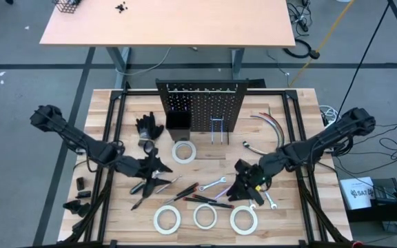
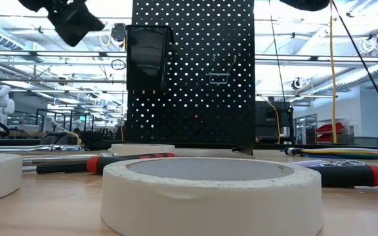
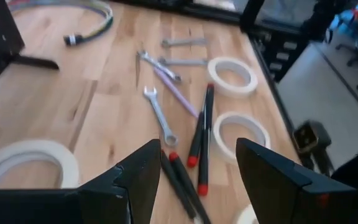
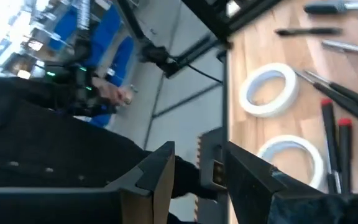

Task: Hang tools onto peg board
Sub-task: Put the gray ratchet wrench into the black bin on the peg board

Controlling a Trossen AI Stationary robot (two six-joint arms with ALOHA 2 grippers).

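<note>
I see the left gripper [image 1: 158,167] well above the table, left of the centre, with its fingers [image 3: 138,180] spread apart and nothing between them. Just in front of it lie the screwdrivers [image 3: 201,127] and one wrench [image 3: 159,115]. The right gripper [image 1: 243,184] hangs on the right side, above another wrench [image 1: 269,200] and near a tape roll [image 1: 243,220]; its fingers [image 4: 160,171] stand partly apart, and I cannot tell if they grasp something. The peg board [image 1: 200,105] stands upright at the back of the table, with a small bin [image 1: 178,122] on it. One tape roll [image 1: 183,151] lies just before the board.
</note>
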